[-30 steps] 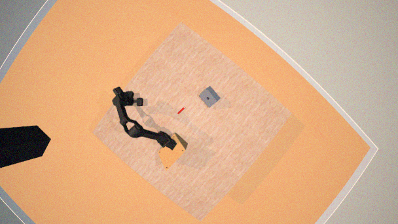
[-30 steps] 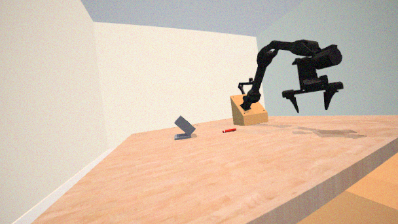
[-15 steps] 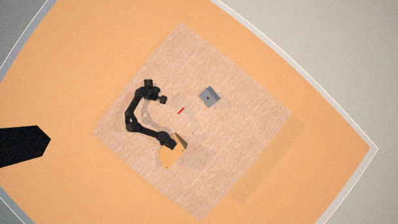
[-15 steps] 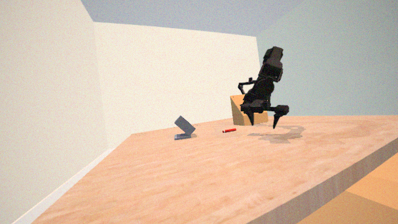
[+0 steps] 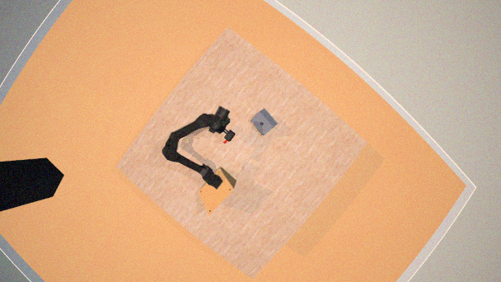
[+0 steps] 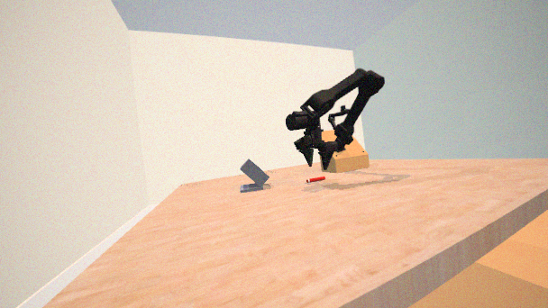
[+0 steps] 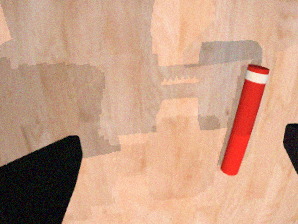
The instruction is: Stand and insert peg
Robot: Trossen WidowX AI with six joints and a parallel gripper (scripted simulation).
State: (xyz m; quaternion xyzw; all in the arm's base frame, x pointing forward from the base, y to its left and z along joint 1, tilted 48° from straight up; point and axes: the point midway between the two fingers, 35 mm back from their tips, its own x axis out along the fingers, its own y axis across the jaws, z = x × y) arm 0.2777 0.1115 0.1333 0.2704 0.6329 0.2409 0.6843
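The red peg (image 5: 225,141) (image 6: 316,179) (image 7: 242,125) lies on its side on the table (image 5: 305,173) (image 6: 225,234). In the wrist view its white band is at the upper end and its plain end points down the frame. My gripper (image 6: 317,167) (image 7: 184,140) is open and empty, above the table and the peg, with its fingers pointing down. In the wrist view the peg is right of the middle between the fingers, nearer the right finger. The grey-blue sloped panel (image 5: 267,119) (image 6: 255,173) stands apart from the peg; its dark hole (image 5: 261,124) shows in the top view.
An orange wedge-shaped block (image 5: 216,199) (image 6: 353,163) stands at the arm's base. The arm arches from there over the table and casts a shadow around the peg. The panel stands beyond the gripper, to the left in the exterior view.
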